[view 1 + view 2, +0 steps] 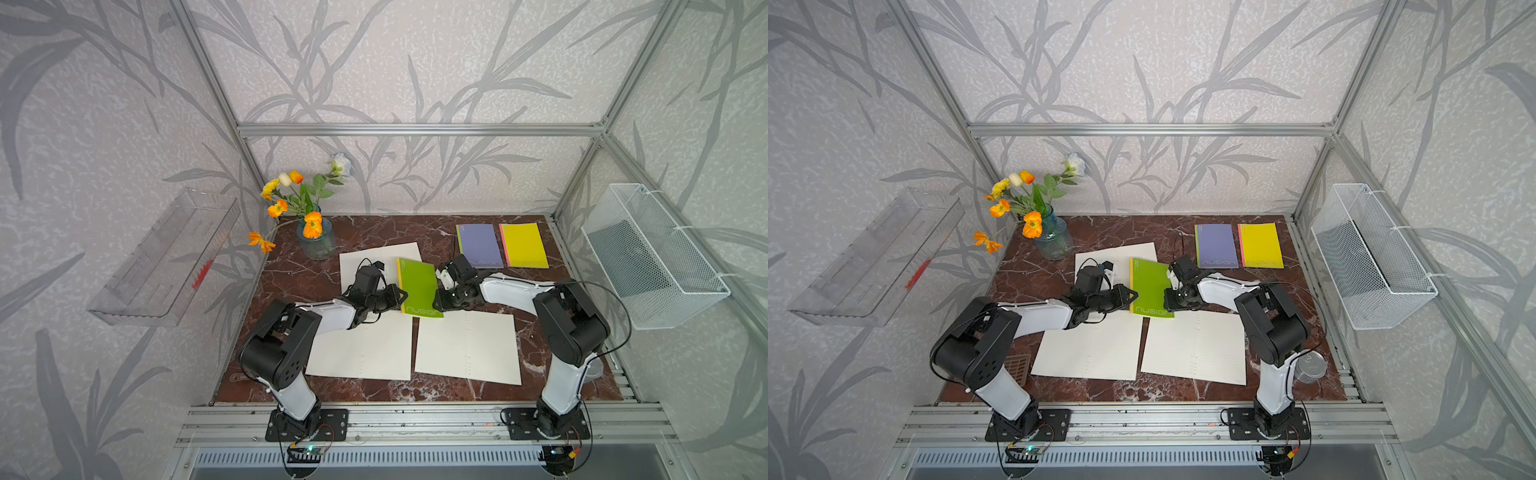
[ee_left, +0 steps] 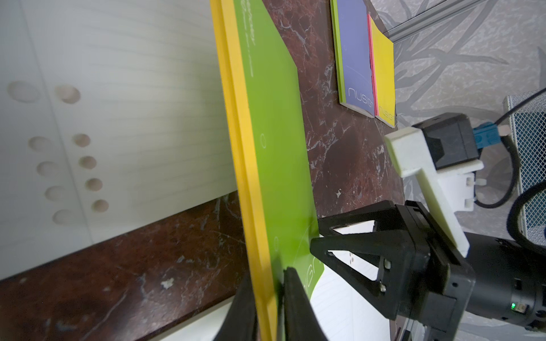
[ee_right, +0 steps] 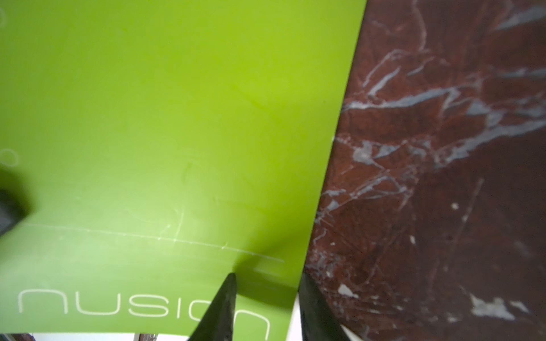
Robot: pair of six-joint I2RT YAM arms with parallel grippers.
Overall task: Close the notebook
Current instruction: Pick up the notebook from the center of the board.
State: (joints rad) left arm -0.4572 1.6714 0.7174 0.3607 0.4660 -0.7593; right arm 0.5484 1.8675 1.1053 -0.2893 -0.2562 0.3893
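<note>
The green notebook (image 1: 417, 286) (image 1: 1150, 286) sits mid-table with its cover facing up and its yellow spine toward my left arm. One cover corner curls slightly. My left gripper (image 1: 401, 296) (image 2: 269, 277) is shut on the notebook's spine (image 2: 236, 147), one finger on each face. My right gripper (image 1: 438, 305) (image 3: 267, 276) is at the opposite free edge, jaws a narrow gap apart. One fingertip (image 3: 230, 283) is over the green cover (image 3: 177, 118); the other is just off the edge. Nothing looks clamped between them. In the left wrist view the right gripper (image 2: 316, 231) touches that edge.
Open lined notebooks (image 1: 467, 349) (image 1: 361, 349) lie near the front and one (image 1: 382, 257) behind. A purple notebook (image 1: 480, 245) and a yellow one (image 1: 523, 245) lie closed at the back right. A flower vase (image 1: 316, 241) stands at the back left. A clear cup (image 1: 1310, 365) stands near the right arm's base.
</note>
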